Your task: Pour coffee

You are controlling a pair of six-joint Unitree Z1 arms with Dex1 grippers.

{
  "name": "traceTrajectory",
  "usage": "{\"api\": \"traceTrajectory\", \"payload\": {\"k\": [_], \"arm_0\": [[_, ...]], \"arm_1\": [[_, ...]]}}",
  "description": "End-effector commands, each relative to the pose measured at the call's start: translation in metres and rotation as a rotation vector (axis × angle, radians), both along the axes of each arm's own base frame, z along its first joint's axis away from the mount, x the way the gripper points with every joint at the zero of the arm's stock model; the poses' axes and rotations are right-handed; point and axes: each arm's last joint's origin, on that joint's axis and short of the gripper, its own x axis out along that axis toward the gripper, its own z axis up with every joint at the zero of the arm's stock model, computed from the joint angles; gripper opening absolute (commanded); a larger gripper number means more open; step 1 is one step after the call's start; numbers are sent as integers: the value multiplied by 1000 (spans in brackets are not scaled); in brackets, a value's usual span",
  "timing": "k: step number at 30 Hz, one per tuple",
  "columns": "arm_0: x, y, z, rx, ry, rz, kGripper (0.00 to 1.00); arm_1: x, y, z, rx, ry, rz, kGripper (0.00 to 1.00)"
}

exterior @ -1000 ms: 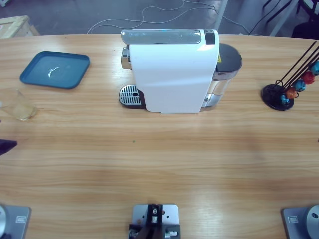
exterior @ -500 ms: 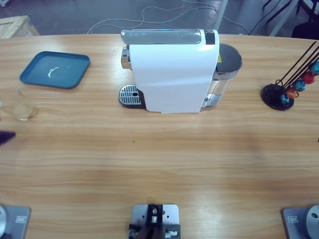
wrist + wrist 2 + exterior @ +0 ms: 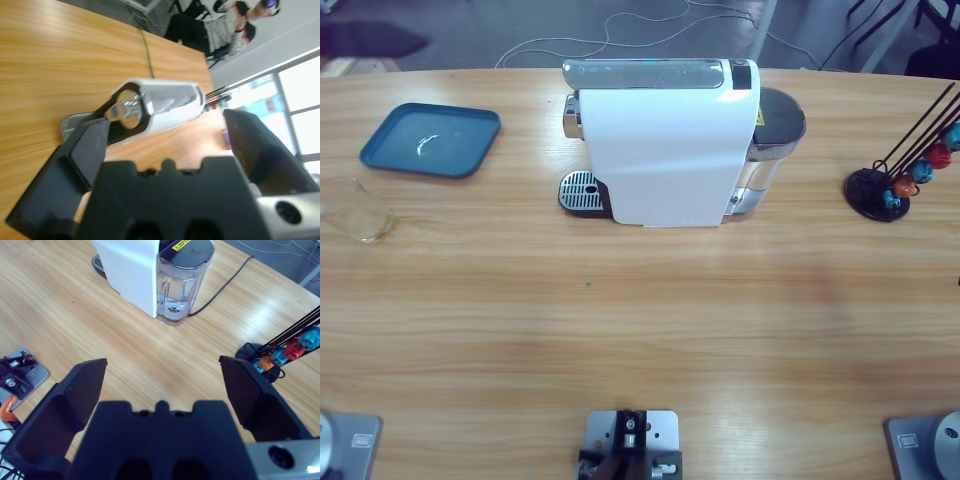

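Note:
A white coffee machine (image 3: 665, 150) stands at the middle back of the table, its drip tray (image 3: 580, 191) facing left. A small clear glass (image 3: 360, 212) sits near the table's left edge; no coffee shows in it or anywhere else. My left gripper (image 3: 165, 130) is open and empty, held above the table and pointed at the machine (image 3: 165, 102) from its spout end. The right gripper (image 3: 162, 365) is open and empty too, high over the table's right part, looking at the machine's water tank (image 3: 182, 280). Neither gripper shows clearly in the high view.
A blue tray (image 3: 430, 140) lies at the back left. A black capsule rack (image 3: 895, 185) with coloured capsules stands at the right, also seen as rack (image 3: 270, 360). The machine's cable (image 3: 225, 282) runs off behind. A dark blur (image 3: 370, 40) sits at the top left corner. A person (image 3: 235, 22) is in the background.
The dark tip at the table's left edge slid upward, then left that spot. A dark blur now shows at the top left corner. Nothing on the table moved.

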Motion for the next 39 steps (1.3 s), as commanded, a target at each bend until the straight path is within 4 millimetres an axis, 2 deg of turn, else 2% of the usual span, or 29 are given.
{"api": "traceTrajectory", "payload": {"k": [1, 9, 19, 22, 25, 27, 29, 32, 39], "arm_0": [[63, -38, -39, -37, 178, -11, 862], [77, -55, -73, -44, 313, -152, 849], [85, -60, -80, -41, 327, -168, 838], [85, -60, -82, -37, 330, -173, 685], [86, -60, -81, -41, 316, -176, 679], [86, -60, -80, -38, 301, -178, 569], [85, -60, -80, -37, 298, -182, 539], [83, -60, -82, -37, 303, -187, 360], [84, -60, -83, -46, 296, -198, 346]], "arm_1": [[-1, 0, -8, -2, 20, 2, 1000], [0, 1, -8, -5, 23, 2, 1000], [-1, 0, -8, -2, 20, 2, 1000], [-1, 0, -8, -2, 20, 2, 1000], [-1, 0, -8, -2, 20, 2, 1000], [-1, 0, -8, -2, 20, 2, 1000], [-1, 0, -8, -1, 19, 2, 1000], [-1, 0, -8, -1, 19, 2, 1000], [-2, -1, -8, 0, 18, 2, 1000]]}}
